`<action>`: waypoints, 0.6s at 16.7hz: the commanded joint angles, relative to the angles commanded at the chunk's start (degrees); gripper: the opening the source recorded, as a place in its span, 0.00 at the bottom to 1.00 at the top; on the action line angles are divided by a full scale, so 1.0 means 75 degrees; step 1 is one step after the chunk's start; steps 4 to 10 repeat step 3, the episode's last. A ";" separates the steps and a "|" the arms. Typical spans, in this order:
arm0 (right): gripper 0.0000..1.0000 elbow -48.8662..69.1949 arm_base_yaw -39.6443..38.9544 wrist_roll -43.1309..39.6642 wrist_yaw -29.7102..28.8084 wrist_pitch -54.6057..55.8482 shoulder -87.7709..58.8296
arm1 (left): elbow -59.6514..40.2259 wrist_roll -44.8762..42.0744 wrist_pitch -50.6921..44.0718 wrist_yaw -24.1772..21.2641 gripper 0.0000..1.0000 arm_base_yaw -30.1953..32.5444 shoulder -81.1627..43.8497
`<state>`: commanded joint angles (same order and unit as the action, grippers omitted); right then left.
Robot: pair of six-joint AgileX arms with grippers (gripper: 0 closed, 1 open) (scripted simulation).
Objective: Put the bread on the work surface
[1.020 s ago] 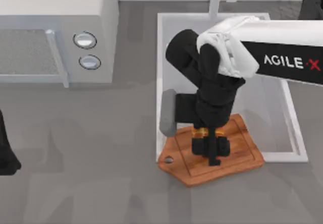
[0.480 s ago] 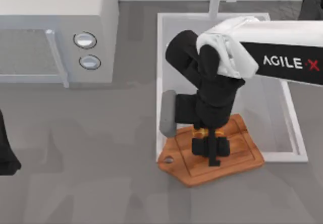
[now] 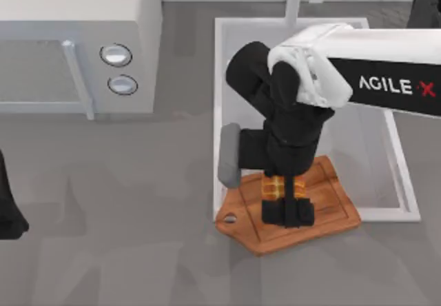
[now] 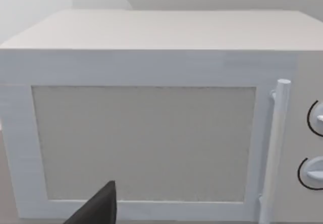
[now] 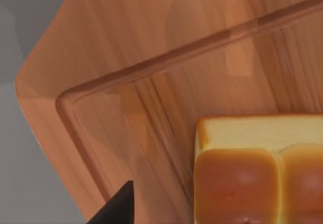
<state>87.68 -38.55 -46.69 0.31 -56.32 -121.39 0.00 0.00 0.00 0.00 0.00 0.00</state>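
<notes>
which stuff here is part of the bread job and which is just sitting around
Part of the job:
- bread, lying on the wooden board
- right gripper, over the board beside the bread
- grey table, the work surface

Just there:
- microwave, at the top view's left
- white tray
- left gripper, parked facing the microwave

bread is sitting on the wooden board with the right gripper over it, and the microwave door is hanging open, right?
Not quite: the microwave door is closed, flush with its front, as the left wrist view shows. The rest holds: the bread sits on the wooden board with the right gripper over it, as the top view shows.
</notes>
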 joint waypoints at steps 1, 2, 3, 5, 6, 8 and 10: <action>1.00 0.0000 0.0000 0.0000 0.0000 0.0000 0.0000 | 0.0000 0.0000 0.0000 0.0000 1.00 0.0000 0.0000; 1.00 0.0000 0.0000 0.0000 0.0000 0.0000 0.0000 | 0.0000 0.0000 0.0000 0.0000 1.00 0.0000 0.0000; 1.00 0.0000 0.0000 0.0000 0.0000 0.0000 0.0000 | 0.0000 0.0000 0.0000 0.0000 1.00 0.0000 0.0000; 1.00 0.0000 0.0000 0.0000 0.0000 0.0000 0.0000 | 0.0000 0.0000 0.0000 0.0000 1.00 0.0000 0.0000; 1.00 0.0000 0.0000 0.0000 0.0000 0.0000 0.0000 | 0.0000 0.0000 0.0000 0.0000 1.00 0.0000 0.0000; 1.00 0.0000 0.0000 0.0000 0.0000 0.0000 0.0000 | 0.0000 0.0000 0.0000 0.0000 1.00 0.0000 0.0000; 1.00 0.0000 0.0000 0.0000 0.0000 0.0000 0.0000 | 0.0000 0.0000 0.0000 0.0000 1.00 0.0000 0.0000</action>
